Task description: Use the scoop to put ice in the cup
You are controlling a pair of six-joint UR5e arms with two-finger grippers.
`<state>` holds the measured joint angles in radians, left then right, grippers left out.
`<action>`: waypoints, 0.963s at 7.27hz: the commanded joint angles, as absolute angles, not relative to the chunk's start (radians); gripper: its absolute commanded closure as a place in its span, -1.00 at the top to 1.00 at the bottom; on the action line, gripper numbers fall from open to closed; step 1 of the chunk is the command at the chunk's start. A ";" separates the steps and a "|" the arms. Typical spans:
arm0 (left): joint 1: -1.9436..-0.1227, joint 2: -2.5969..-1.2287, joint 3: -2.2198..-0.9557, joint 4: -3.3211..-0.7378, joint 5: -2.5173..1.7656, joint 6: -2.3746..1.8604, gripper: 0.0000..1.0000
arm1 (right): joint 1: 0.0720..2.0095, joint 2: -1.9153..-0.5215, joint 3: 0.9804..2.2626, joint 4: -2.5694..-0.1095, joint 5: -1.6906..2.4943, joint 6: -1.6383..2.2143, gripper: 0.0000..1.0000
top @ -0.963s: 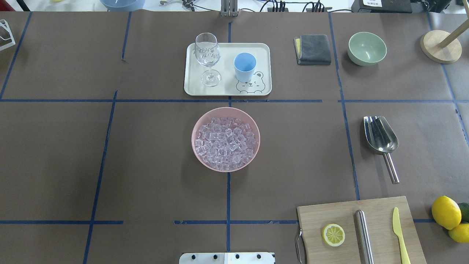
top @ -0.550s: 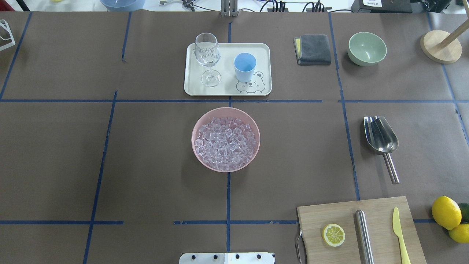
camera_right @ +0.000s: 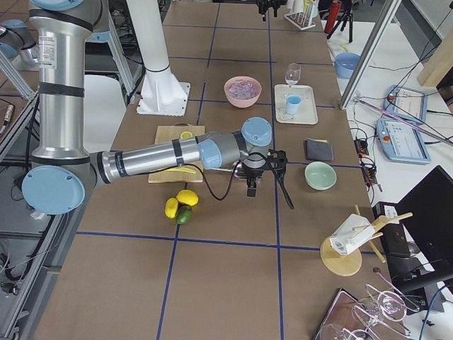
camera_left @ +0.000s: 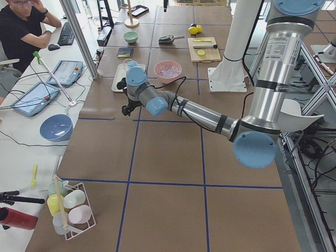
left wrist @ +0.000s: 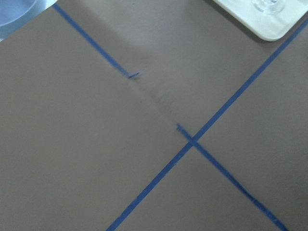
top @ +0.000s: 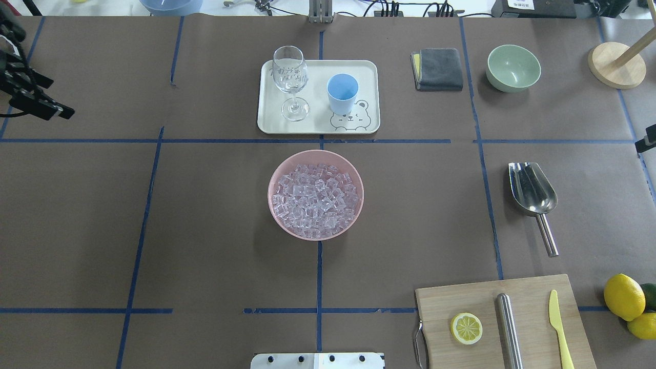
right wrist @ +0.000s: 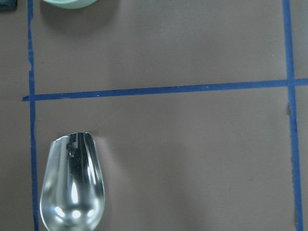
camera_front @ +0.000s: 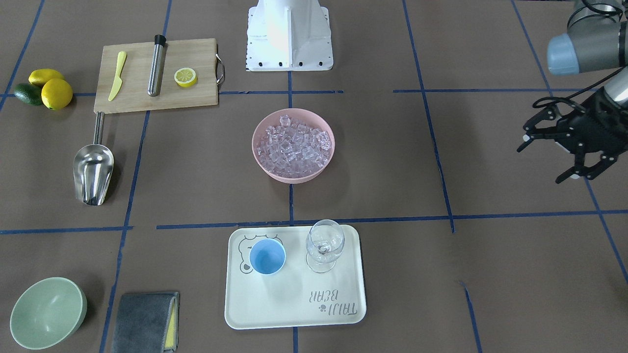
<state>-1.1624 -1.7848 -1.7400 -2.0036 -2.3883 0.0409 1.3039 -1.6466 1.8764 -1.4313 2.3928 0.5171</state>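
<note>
The ice (top: 315, 195) fills a pink bowl (top: 274, 177) at the table's middle. The light-blue cup (top: 342, 92) stands empty on a white tray (top: 369, 69) behind it, beside a wine glass (top: 290, 82). The steel scoop (top: 533, 192) lies flat on the right, handle toward the robot; the right wrist view shows its trough (right wrist: 72, 192) from above. My left gripper (camera_front: 542, 162) hovers open and empty over the far left of the table. Only a tip of my right gripper (top: 647, 137) shows at the right edge, beyond the scoop; it is open.
A cutting board (top: 461, 297) with a lemon slice, steel cylinder and yellow knife sits front right, with lemons (top: 623, 296) beside it. A green bowl (top: 513, 67), grey cloth (top: 438, 68) and wooden stand (top: 616, 64) are at the back right. A person sits beyond the table's far side.
Both arms have come into the overhead view: the left gripper at the left edge, a tip of the right gripper at the right edge. Nothing on the table has moved.
</note>
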 commanded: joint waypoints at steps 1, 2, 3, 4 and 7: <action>-1.083 -1.810 -1.729 -2.014 -2.393 0.043 1.00 | 1.182 -1.667 1.925 -1.356 2.331 0.700 1.00; -1.074 -1.809 -1.726 -2.081 -2.396 0.043 1.00 | 1.096 -1.693 1.969 -1.356 2.280 0.745 1.00; -1.071 -1.809 -1.724 -2.177 -2.398 0.035 1.00 | 1.033 -1.722 2.008 -1.356 2.254 0.753 1.00; -1.071 -1.809 -1.707 -2.200 -2.396 0.028 1.00 | 0.966 -1.726 2.026 -1.355 2.252 0.790 1.00; -1.010 -1.828 -1.658 -2.223 -2.396 0.031 1.00 | 0.832 -1.721 2.019 -1.350 2.186 0.807 1.00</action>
